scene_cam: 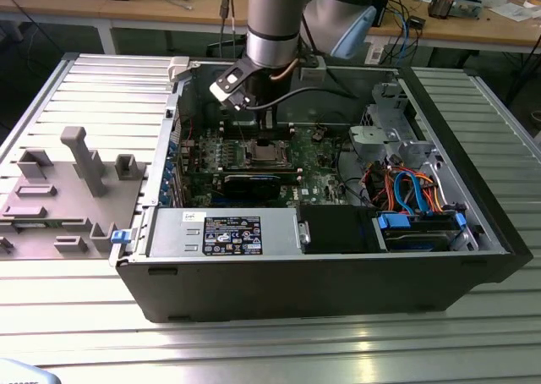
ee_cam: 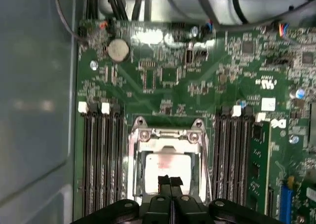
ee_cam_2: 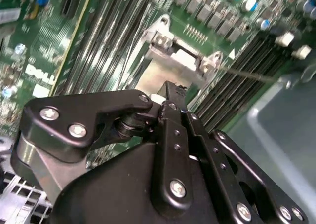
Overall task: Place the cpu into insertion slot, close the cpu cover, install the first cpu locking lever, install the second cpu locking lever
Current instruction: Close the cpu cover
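Note:
The cpu (ee_cam: pixel 165 166) lies in the insertion slot (scene_cam: pixel 260 154) of the green motherboard, its shiny top showing through the window of the cpu cover (ee_cam: pixel 168 134). The cover lies flat over it, hinged at the silvery bracket (ee_cam_2: pixel 180 56). My gripper (ee_cam: pixel 170 180) is shut, its two black fingertips pressed together right over the cpu. In the second wrist view my gripper (ee_cam_2: pixel 170 92) points down at the cover. A thin wire locking lever (ee_cam_2: pixel 252 76) juts out from the hinge corner. In the exterior view my gripper (scene_cam: pixel 265 139) reaches down into the open case.
Black memory slots (ee_cam: pixel 101 155) and more of them (ee_cam: pixel 237 155) flank the socket. A black graphics card (scene_cam: pixel 249 183) lies in front of it, then the power supply (scene_cam: pixel 224 232). A drive cage with cables (scene_cam: pixel 414 189) is at the exterior view's right, a grey fixture (scene_cam: pixel 76 172) at its left.

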Controlling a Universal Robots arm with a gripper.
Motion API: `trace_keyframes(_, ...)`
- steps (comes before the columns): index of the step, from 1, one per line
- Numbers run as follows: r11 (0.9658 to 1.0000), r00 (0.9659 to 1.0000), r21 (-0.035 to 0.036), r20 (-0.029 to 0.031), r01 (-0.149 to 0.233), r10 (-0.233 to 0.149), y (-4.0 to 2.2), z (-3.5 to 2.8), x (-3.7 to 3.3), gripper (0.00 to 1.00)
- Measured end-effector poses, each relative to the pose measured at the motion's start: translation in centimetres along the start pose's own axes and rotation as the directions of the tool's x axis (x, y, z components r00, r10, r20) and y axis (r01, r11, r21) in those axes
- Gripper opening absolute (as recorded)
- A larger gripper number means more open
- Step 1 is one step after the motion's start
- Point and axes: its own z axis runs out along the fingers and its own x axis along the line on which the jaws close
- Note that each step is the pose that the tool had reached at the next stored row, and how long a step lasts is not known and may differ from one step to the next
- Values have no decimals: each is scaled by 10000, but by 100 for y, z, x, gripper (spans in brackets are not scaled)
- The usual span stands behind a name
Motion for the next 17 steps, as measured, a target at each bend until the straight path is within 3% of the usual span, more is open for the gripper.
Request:
trace_keyframes(3,10000,10000,0,-1,0,0,-74,79,4,11)
trace_keyframes(7,10000,10000,-1,-1,1,-1,-114,174,6,11)
trace_keyframes(11,10000,10000,2,2,2,-2,-117,191,6,11)
trace_keyframes(13,10000,10000,2,-1,-1,1,-65,192,5,11)
trace_keyframes(17,10000,10000,42,-3,2,-2,145,188,-5,11)
